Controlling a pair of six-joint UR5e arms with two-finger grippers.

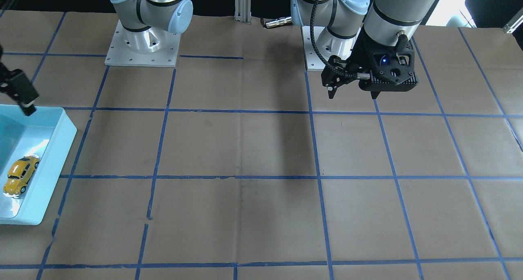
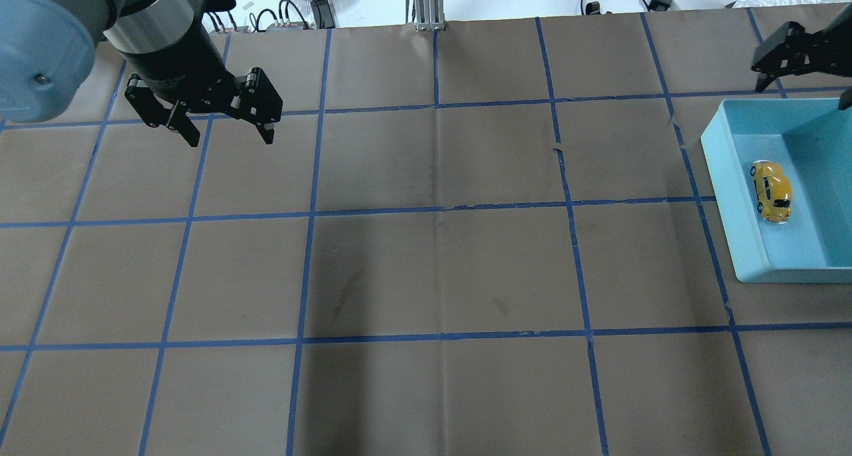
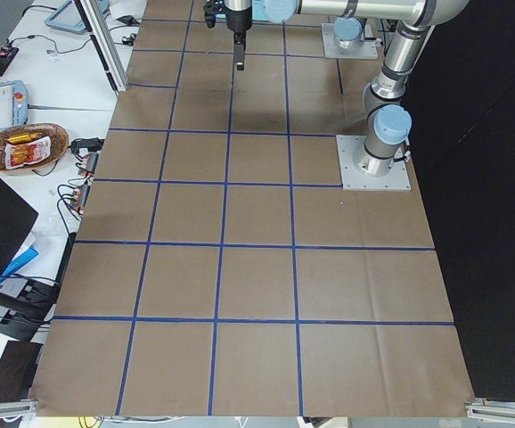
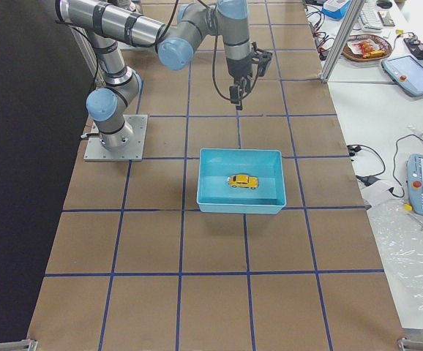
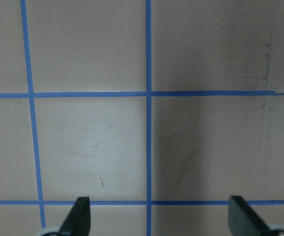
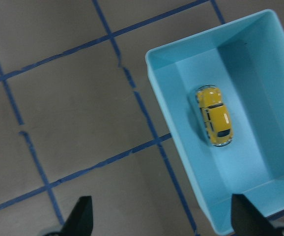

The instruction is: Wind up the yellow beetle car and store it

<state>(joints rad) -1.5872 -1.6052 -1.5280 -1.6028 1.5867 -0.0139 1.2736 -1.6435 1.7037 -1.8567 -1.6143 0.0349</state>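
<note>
Well, yellow beetle car (image 6: 214, 115) lies in blue bin (image 6: 169, 98).
Right fingers (image 6: 84, 216) spread, raised clear of it; left fingers (image 5: 81, 214) spread, empty.

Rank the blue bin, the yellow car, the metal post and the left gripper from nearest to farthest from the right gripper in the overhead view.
1. The blue bin, far right, its rim beside the right gripper.
2. The yellow car, inside the bin.
3. The metal post, far edge, middle.
4. The left gripper, far left.
</note>
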